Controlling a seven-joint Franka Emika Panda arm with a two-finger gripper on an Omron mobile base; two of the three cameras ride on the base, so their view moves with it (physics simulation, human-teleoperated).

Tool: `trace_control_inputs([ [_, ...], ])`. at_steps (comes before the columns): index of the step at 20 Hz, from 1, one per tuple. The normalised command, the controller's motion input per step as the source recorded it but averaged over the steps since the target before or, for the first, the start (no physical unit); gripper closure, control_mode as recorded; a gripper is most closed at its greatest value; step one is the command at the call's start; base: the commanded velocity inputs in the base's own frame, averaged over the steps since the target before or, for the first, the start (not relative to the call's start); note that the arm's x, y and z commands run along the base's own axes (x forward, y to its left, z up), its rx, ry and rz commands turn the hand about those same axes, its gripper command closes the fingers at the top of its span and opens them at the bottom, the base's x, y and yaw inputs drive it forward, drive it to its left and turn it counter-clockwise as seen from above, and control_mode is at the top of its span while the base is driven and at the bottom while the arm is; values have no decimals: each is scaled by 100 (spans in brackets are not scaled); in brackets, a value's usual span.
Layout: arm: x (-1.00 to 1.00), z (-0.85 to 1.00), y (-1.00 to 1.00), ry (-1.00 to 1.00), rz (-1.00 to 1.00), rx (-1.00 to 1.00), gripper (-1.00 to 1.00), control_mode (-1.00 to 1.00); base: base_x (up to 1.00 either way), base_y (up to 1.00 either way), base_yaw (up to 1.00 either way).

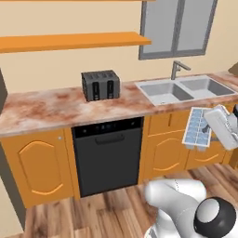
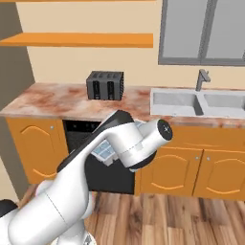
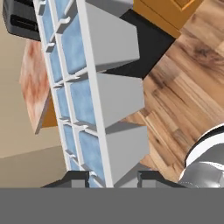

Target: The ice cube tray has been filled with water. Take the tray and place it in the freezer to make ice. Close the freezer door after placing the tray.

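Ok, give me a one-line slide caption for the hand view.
Gripper closed on the rim of the ice cube tray, carried off the counter above the wooden floor, black toaster behind.

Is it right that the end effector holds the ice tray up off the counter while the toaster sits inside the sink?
Not quite. The end effector does hold the ice tray up off the counter, but the toaster is not inside the sink. The left base view shows it standing on the counter, left of the sink and apart from it.
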Motion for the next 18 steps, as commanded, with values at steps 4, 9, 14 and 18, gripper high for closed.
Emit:
trace_control_inputs([
  [4,0,0,0,0,0,0,100,100,0,-22,-56],
  [9,0,0,0,0,0,0,100,100,6,-2,-56],
  [14,0,0,0,0,0,0,100,100,3,0,-56],
  [18,0,0,0,0,0,0,100,100,1,18,-51],
])
